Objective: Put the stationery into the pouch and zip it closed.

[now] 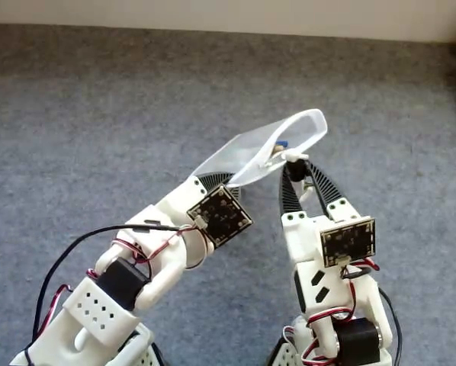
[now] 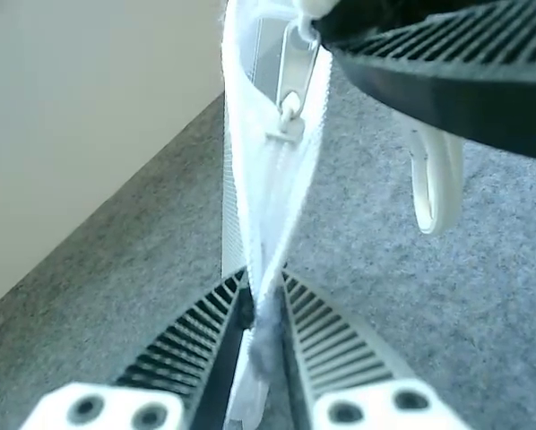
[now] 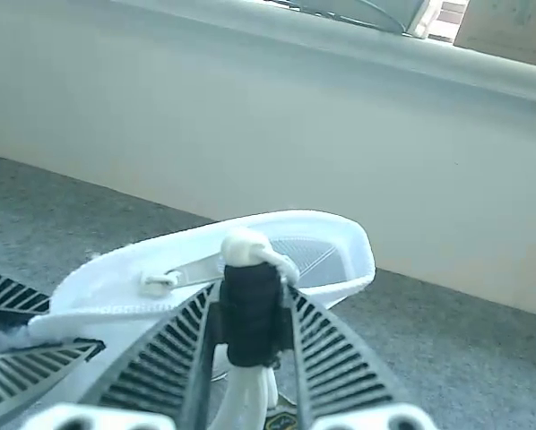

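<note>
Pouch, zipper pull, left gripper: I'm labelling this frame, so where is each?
pouch (image 1: 251, 152), high view, translucent side wall.
zipper pull (image 2: 295, 76), left wrist view, middle of the metal tab.
left gripper (image 2: 263, 288), left wrist view, between fingertips clamping the pouch's edge.

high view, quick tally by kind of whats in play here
grippers: 2 (left gripper, right gripper)
pouch: 1
zip pull cord: 1
total: 4

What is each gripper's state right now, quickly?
Left gripper: shut on the pouch, at its end.
Right gripper: shut on the zipper pull.
</note>
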Available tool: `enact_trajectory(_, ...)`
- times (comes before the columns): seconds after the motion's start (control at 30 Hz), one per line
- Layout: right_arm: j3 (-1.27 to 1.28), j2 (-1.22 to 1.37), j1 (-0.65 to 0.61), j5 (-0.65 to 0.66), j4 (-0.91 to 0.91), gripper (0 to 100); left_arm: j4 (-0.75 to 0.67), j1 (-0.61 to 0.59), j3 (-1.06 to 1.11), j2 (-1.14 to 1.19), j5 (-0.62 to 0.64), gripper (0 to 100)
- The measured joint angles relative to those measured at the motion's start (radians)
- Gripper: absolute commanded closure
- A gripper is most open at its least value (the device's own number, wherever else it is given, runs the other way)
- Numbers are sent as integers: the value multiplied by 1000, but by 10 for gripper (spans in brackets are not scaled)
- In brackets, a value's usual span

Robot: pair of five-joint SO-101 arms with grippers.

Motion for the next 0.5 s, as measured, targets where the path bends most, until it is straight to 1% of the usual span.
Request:
enact_trajectory(0.2,9,0,-2,0,-28,994,54,-20,57,-157,3,995)
enact_trajectory(0.37,41,0,35,0,-71,994,106,-26,121,-336,5,995)
enact_trajectory(0.5,71,0,55,0,-110,994,143,-28,137,-433,6,995)
